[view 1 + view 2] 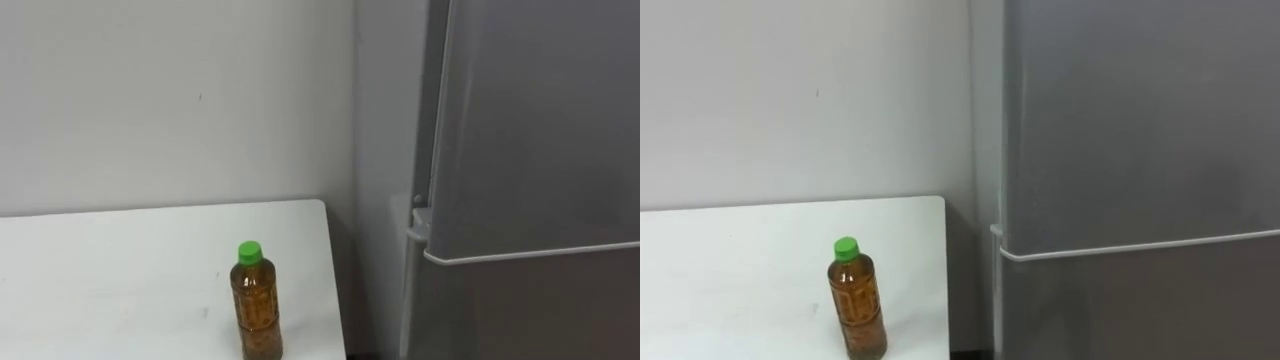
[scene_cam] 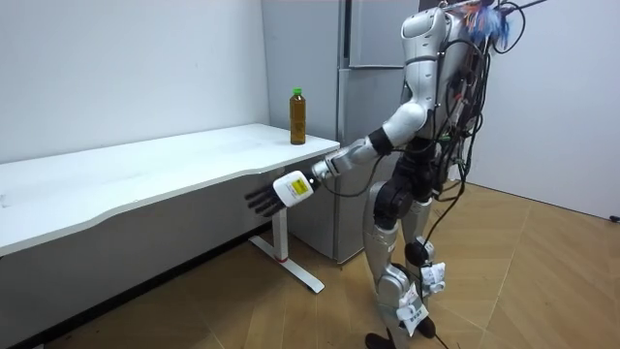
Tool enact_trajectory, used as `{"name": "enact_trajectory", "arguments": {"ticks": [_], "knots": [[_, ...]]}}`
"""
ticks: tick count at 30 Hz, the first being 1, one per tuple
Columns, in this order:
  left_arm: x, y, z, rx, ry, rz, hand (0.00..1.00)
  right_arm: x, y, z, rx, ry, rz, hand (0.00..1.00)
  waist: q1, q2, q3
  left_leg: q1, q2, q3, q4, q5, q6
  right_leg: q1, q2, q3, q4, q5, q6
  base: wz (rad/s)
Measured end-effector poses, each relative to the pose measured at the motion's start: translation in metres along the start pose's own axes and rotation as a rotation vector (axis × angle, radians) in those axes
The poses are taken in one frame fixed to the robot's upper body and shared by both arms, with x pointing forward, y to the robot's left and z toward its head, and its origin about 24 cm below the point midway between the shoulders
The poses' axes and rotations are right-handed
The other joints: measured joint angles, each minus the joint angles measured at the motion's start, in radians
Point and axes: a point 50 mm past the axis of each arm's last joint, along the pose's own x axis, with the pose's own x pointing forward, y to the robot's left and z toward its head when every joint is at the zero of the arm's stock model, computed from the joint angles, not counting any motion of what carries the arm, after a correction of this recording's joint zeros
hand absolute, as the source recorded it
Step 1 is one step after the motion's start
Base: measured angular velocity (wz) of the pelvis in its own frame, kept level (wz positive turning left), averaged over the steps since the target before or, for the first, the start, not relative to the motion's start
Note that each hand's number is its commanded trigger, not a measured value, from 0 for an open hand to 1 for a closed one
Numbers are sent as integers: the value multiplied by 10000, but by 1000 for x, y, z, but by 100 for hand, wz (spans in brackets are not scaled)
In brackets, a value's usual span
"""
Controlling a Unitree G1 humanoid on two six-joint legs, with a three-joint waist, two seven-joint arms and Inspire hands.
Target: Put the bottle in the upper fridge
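The fridge is taken as the marker: a tall grey cabinet whose upper door is shut above a pale seam. Its inside is therefore hidden and no shelf can be judged. Its top is cut off in the eye views, and no handle can be made out with certainty.

Just beside the fridge a white table is set along the wall, its short end separated from the fridge's side by a narrow dark gap. In the room view the robot is seen standing in front of the fridge, turned towards that table end.

The left hand is held out well away from the fridge, low, before the table's long edge and beneath its top. Its fingers are stretched out and spread, and nothing is held in them, so the reach is judged not yet begun.

The bottle is stood upright on the table end nearest the fridge, probably so that it can be lifted and carried across in one short move. Amber liquid is seen under its green cap. Its base is cut off by the lower edge of the eye views, and its footing on the table is confirmed in the room view
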Motion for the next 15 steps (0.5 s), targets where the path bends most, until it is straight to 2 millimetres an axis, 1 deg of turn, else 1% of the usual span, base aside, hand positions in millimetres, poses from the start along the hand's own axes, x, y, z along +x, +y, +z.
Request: {"name": "enact_trajectory", "arguments": {"ticks": [3, 4, 5, 8, 11, 13, 14, 15], "knots": [[-1, -10, 22, -575, -864, -324, 0, 0, 0, 0, -153, -10, 44, 0, 16, -24, -19, -30, 3, -26, 15, 1, -1, 25, -10, -22, 15, 0, -1, 0], [-2, -15, 36, -881, -1392, -543, 0, 0, 2, 1, -130, -68, 85, 0, 20, -20, -42, -37, 5, -25, 20, 1, -1, 7, -14, -19, 31, 0, -1, 0], [-4, -20, 49, -1130, -1922, -773, 0, 0, 3, 2, -115, -113, 112, 0, 15, -68, -23, -34, 5, -26, 18, 1, -1, 11, -40, -23, 26, 0, -1, 0], [-8, -29, 69, -1402, -2769, -1235, 0, 0, 5, 3, -90, -178, 150, 0, 2, -55, -26, -28, -10, -39, 15, 0, 1, 43, -34, -113, 21, 2, 2, 0], [-11, -34, 78, -1569, -3117, -1456, 0, 0, 9, -1, 7, -91, 218, 0, 17, -21, -42, -35, -2, -67, 14, 0, 0, 47, -28, -222, 23, 2, 2, 4], [-12, -35, 81, -1616, -3251, -1511, 0, 0, 8, -3, 57, -26, 169, 0, -4, -6, -51, -11, -2, -79, 10, 0, 0, 52, -25, -225, 23, 2, 2, 2], [-13, -36, 84, -1659, -3359, -1541, 0, -1, 8, -4, 61, -4, 121, 0, 4, 8, -43, 1, -2, -83, 7, 0, 0, 73, -23, -228, 23, 2, 2, 0], [-14, -36, 85, -1686, -3425, -1562, 0, -1, 8, -4, 61, 4, 116, 0, 2, 48, -18, 11, -2, -88, 7, 0, 0, 81, -22, -228, 20, 2, 2, 0]]}}
